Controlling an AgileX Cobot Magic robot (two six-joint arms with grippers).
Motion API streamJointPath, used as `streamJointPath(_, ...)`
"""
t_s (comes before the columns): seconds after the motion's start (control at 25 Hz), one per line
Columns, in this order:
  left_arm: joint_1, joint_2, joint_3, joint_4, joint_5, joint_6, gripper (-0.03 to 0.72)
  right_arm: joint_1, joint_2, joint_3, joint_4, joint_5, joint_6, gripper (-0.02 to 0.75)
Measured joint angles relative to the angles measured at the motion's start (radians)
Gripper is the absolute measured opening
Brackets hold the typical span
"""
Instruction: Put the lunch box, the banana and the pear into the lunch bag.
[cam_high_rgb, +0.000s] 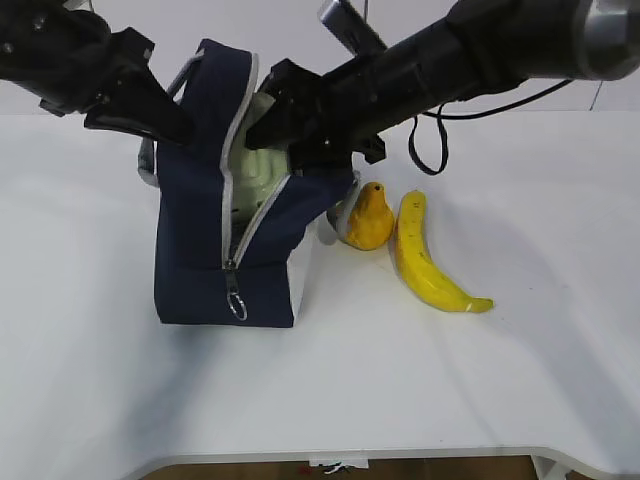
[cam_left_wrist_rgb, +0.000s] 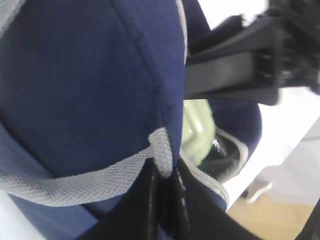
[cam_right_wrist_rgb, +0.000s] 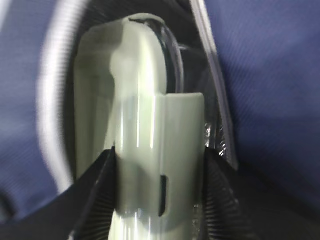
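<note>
- Navy bag (cam_high_rgb: 195, 230) upright on white tabletop (cam_high_rgb: 90, 380), left of centre, zipper open down the front, top gaping.
- Left tool (cam_left_wrist_rgb: 164, 192) clamped on the flap's grey-trimmed edge (cam_left_wrist_rgb: 161, 156), holding the mouth open from the left side.
- Right tool (cam_right_wrist_rgb: 159, 187) reaching in from upper right, clamped on the pale green box (cam_right_wrist_rgb: 142, 120), fingers (cam_right_wrist_rgb: 95, 195) pressed on both sides.
- Box (cam_high_rgb: 258, 170) edge-on, partly inside the opening, green showing between the zipper edges; also glimpsed in left wrist view (cam_left_wrist_rgb: 197, 125).
- Pear (cam_high_rgb: 368, 218) standing just right of the bag, neck up.
- Banana (cam_high_rgb: 425, 258) lying just right of the pear, curved, tip pointing lower right.
</note>
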Motion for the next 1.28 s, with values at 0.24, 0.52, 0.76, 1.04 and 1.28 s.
streamJointPath(0.24,0.000,0.000,-0.002,0.123,0.067,0.002,0.009,0.004,0.073,0.000,0.038,-0.008,0.001,0.359)
streamJointPath(0.52,0.000,0.013,-0.005,0.186,0.099,0.002,0.008,0.004,0.136,-0.004,0.074,-0.041,0.004,0.359)
streamJointPath(0.76,0.000,0.054,-0.007,0.190,0.103,0.002,0.008,0.004,0.162,-0.004,0.088,-0.061,0.006,0.359)
streamJointPath(1.04,0.000,0.070,-0.007,0.190,0.104,0.002,0.008,0.004,0.191,-0.011,0.090,-0.073,0.009,0.359)
streamJointPath(1.28,0.000,0.070,-0.007,0.190,0.104,0.004,0.008,0.004,0.196,-0.022,0.086,-0.064,0.009,0.377)
